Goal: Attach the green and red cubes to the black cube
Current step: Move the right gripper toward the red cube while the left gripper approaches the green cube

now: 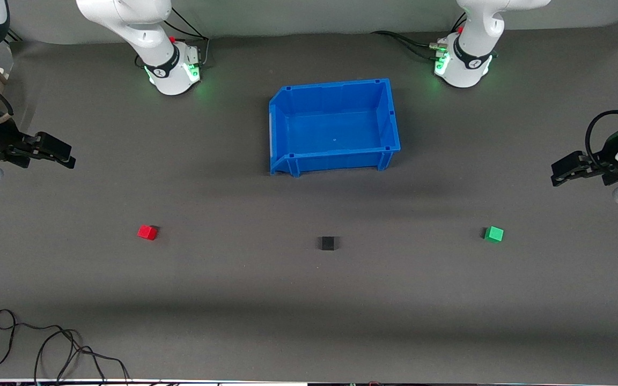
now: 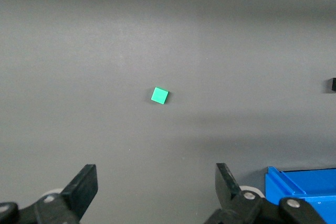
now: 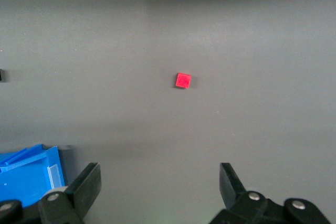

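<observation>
Wrist views show us both jaws spread wide and empty: left gripper [image 2: 153,192] above the green cube [image 2: 160,95], right gripper [image 3: 160,190] above the red cube [image 3: 183,80]. Between them on the bench [image 1: 309,300] sits the black cube [image 1: 328,244], nearer the front camera than the blue bin [image 1: 389,115].

I see a dark grey mat [image 1: 309,300] covering the whole table, smooth and evenly lit, with soft shadow bands across it. A loose black cable [image 1: 46,348] curls on the mat at the edge nearest the front camera, toward the right arm's end.
</observation>
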You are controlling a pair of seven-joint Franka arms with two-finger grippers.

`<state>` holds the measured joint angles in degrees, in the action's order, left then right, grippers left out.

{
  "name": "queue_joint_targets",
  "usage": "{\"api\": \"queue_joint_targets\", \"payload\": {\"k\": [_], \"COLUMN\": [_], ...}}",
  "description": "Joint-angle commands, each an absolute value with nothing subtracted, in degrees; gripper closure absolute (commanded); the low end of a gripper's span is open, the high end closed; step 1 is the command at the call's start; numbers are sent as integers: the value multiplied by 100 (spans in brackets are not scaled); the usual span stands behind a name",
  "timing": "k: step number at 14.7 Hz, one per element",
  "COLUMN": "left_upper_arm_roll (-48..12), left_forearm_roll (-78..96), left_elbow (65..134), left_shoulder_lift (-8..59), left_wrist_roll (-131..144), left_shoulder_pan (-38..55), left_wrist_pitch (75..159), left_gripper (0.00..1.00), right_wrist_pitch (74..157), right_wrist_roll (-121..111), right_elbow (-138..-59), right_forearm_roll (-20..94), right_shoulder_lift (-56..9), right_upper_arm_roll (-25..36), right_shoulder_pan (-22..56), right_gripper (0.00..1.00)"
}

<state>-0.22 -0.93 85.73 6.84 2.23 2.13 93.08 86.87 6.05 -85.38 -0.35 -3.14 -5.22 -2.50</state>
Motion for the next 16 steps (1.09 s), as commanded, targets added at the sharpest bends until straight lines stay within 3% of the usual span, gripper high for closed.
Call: {"api": "queue_joint_targets", "payload": {"k": [1, 16], "left_upper_arm_roll": [-17, 44], "left_forearm_roll": [-176, -176], "left_elbow": [8622, 8595], "left_shoulder_lift": [633, 1063], "left_wrist_roll": [290, 343], "left_shoulder_pan": [299, -8], "left_wrist_pitch": [9308, 9413], "left_gripper": [0, 0], "right_wrist_pitch": [8587, 8727], "right_wrist_roll": [501, 475], "right_elbow": [-8358, -8394], "right_forearm_roll": [-97, -88], "right_shoulder_lift": [-396, -1194], "right_upper_arm_roll": [-483, -457], "right_shoulder_pan": [-211, -255], "right_gripper": [0, 0]}}
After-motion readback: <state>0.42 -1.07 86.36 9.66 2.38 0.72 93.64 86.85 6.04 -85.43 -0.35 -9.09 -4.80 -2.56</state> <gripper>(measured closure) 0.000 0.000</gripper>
